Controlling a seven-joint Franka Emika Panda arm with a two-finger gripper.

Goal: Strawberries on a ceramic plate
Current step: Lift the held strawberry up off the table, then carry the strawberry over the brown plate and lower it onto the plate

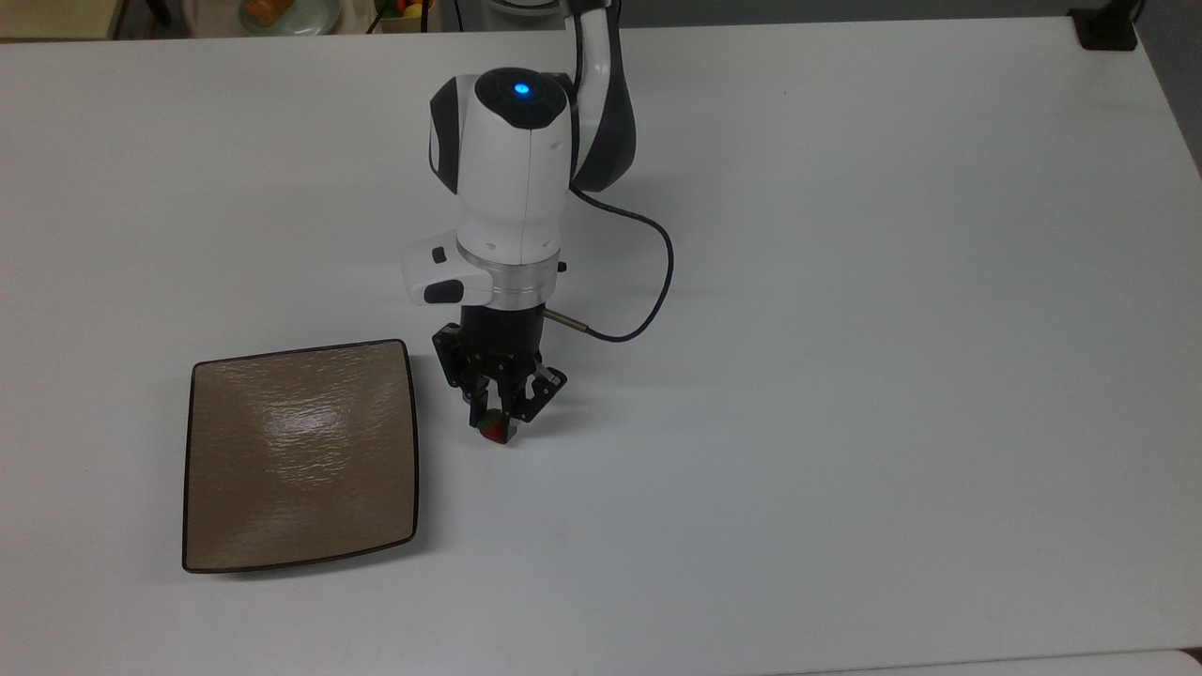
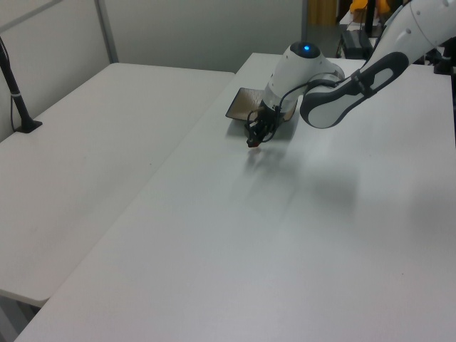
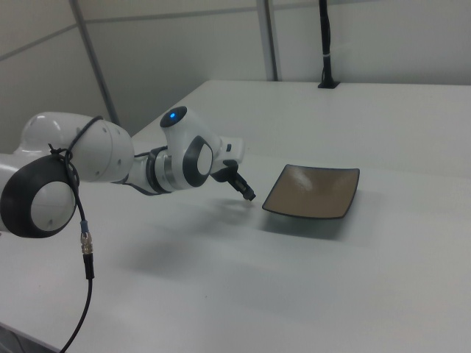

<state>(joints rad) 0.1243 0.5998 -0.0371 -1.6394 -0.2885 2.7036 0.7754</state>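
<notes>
The small red strawberry (image 1: 492, 429) with its green cap sits clamped between the black fingers of my gripper (image 1: 495, 424), which is shut on it, a short way right of the ceramic plate in the top view. The square tan-brown ceramic plate (image 1: 300, 455) lies flat on the white table with nothing on it. In the left view the gripper (image 2: 254, 141) hangs just in front of the plate (image 2: 243, 105), a speck of red at its tip. In the right view the gripper (image 3: 249, 195) points down-right toward the plate (image 3: 313, 190); there the strawberry is hidden.
The white table (image 1: 845, 376) stretches wide to the top view's right. A black cable (image 1: 648, 282) loops off the wrist. A pale round dish (image 1: 282, 13) with orange food stands beyond the far edge, and a black post base (image 1: 1106, 28) occupies the far right corner.
</notes>
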